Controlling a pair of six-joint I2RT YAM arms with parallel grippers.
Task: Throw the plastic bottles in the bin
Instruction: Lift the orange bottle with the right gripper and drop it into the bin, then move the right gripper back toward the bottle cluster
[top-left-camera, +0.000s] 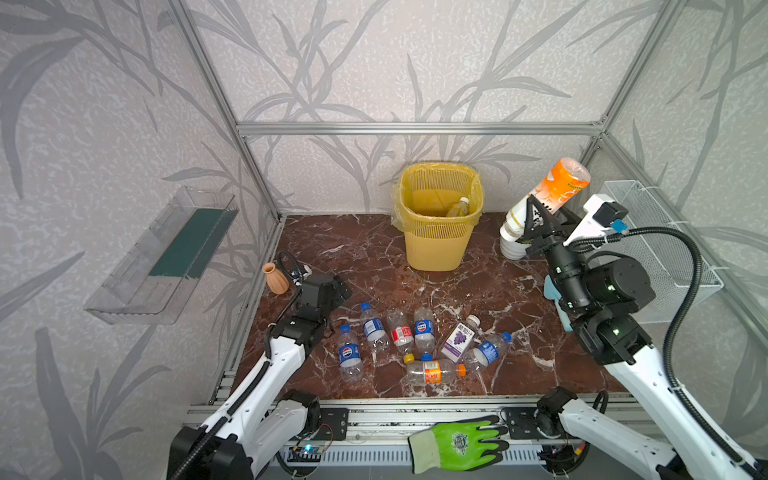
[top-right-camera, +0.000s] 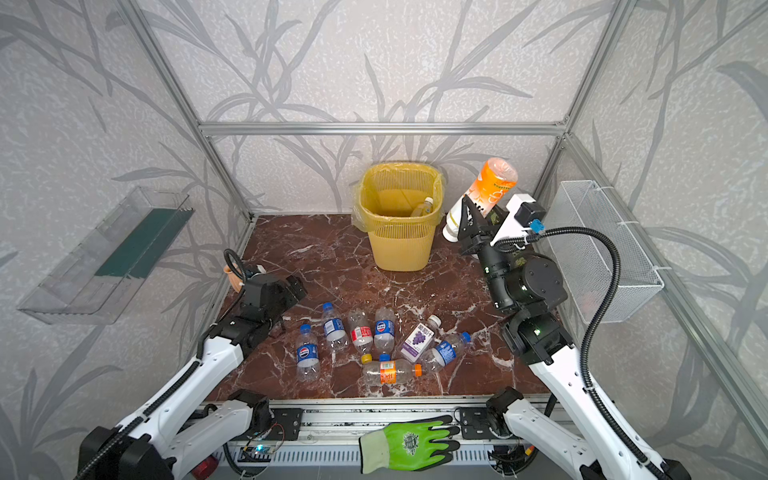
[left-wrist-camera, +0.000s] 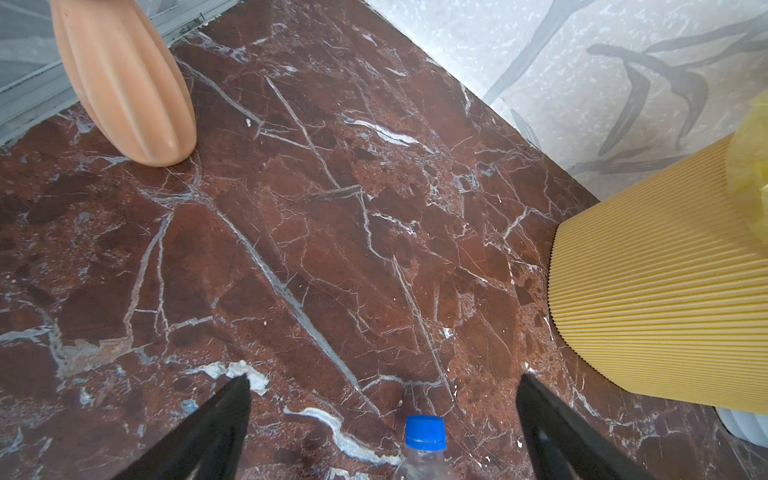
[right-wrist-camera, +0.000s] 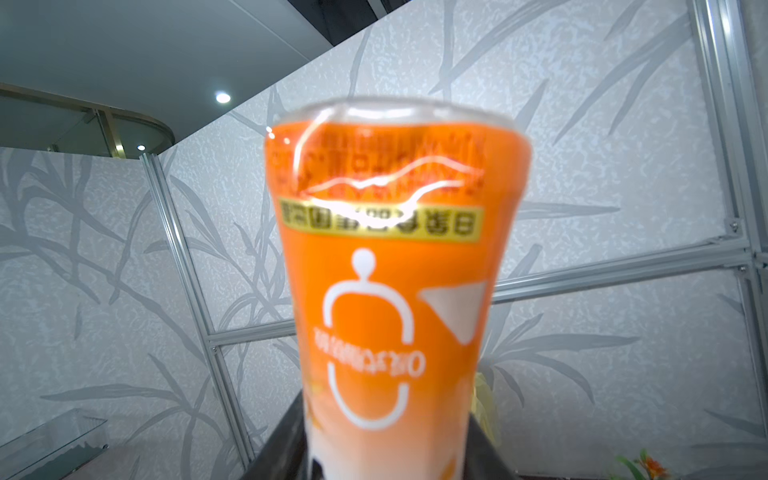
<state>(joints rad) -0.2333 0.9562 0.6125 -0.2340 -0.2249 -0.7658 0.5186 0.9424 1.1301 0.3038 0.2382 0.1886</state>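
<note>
My right gripper is shut on an orange-and-white plastic bottle, held tilted in the air just right of the bin's rim. That bottle fills the right wrist view, with a dark finger on each side. The yellow slatted bin stands at the back with one bottle inside. Several plastic bottles lie on the marble floor near the front. My left gripper is open and low at the left. A blue-capped bottle lies below its fingers, untouched.
An orange ribbed vase stands by the left wall. A clear tray hangs on the left wall and a white wire basket on the right. A white ribbed object sits below the held bottle. A green glove lies on the front rail.
</note>
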